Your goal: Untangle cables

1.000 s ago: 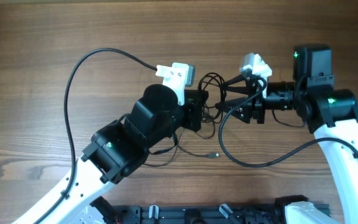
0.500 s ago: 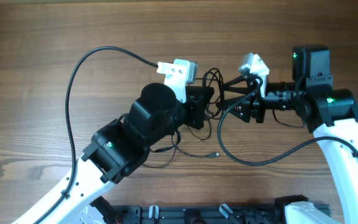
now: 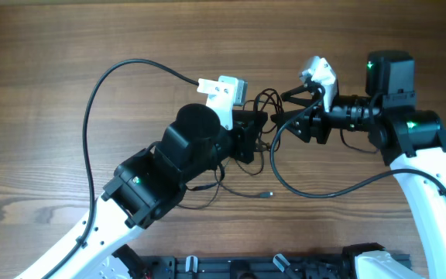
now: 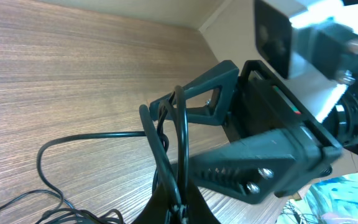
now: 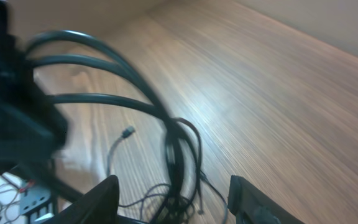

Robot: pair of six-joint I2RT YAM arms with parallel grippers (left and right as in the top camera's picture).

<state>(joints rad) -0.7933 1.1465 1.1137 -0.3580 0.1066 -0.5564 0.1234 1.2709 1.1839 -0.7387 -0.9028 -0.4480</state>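
Note:
The cables (image 3: 265,105) are a tangle of thin black cords at the table's middle, between my two grippers. One cord trails toward me to a small grey plug (image 3: 268,194). My left gripper (image 3: 259,132) is shut on a few strands, which rise from its closed tips (image 4: 179,208) as a loop (image 4: 166,134). My right gripper (image 3: 285,115) faces it from the right and stands open. In the right wrist view its fingers (image 5: 107,196) stand wide apart with a blurred bundle of cords (image 5: 176,152) between them, touching neither. A plug (image 5: 128,131) lies on the wood beyond.
Thick black arm cables (image 3: 316,194) arc over the table on the left (image 3: 91,101) and below the right arm. A black rail (image 3: 254,267) runs along the near edge. Bare wooden tabletop (image 3: 53,46) surrounds the tangle.
My right gripper has shifted slightly toward the far side, now straddling the cords. My left gripper has edged right with its strands. The loose plug end has stayed put.

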